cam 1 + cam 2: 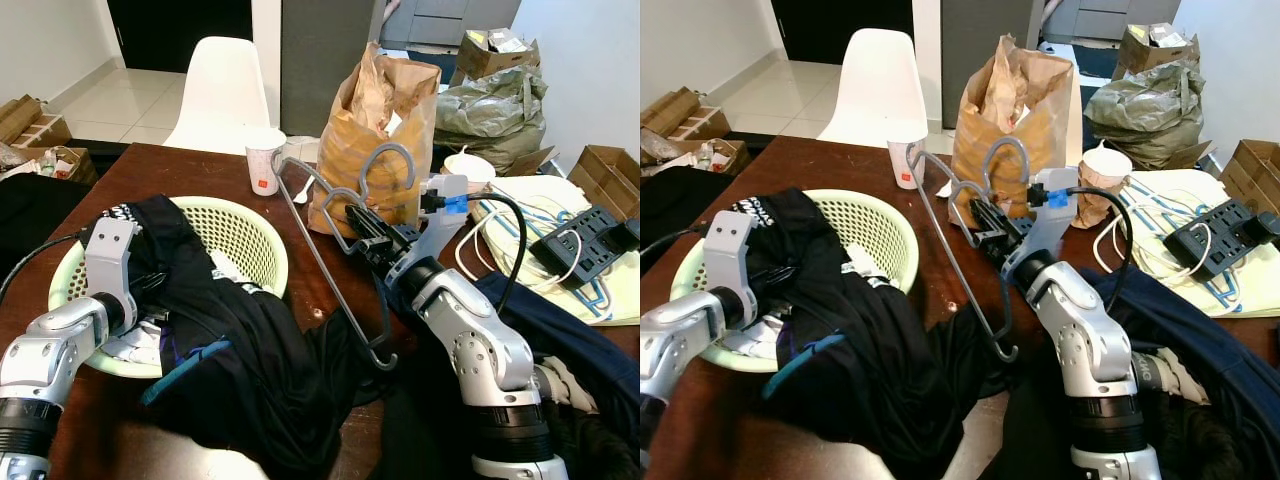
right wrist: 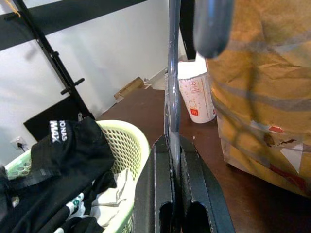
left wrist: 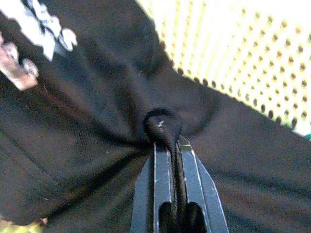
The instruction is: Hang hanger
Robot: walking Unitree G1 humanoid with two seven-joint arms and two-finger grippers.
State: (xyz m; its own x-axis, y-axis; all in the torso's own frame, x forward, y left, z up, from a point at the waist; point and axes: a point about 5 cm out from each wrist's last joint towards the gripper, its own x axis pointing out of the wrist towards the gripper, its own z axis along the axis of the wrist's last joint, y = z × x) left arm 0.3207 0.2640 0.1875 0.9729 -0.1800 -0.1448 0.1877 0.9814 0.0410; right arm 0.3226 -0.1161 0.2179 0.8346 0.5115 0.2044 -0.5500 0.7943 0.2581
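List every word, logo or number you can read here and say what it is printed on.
"MAX", white letters on the black garment in the laundry basket; the line above it, ending "ONAS", is partly cut off.
Red and yellow logo on the paper cup: too small to read; the print above it is blurred.
White print on the garment in the left wrist view: blurred, unreadable.

Bright even indoor light, sharp head views, glare in left wrist view

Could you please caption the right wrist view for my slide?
Right gripper clamping a grey hanger above the brown table.
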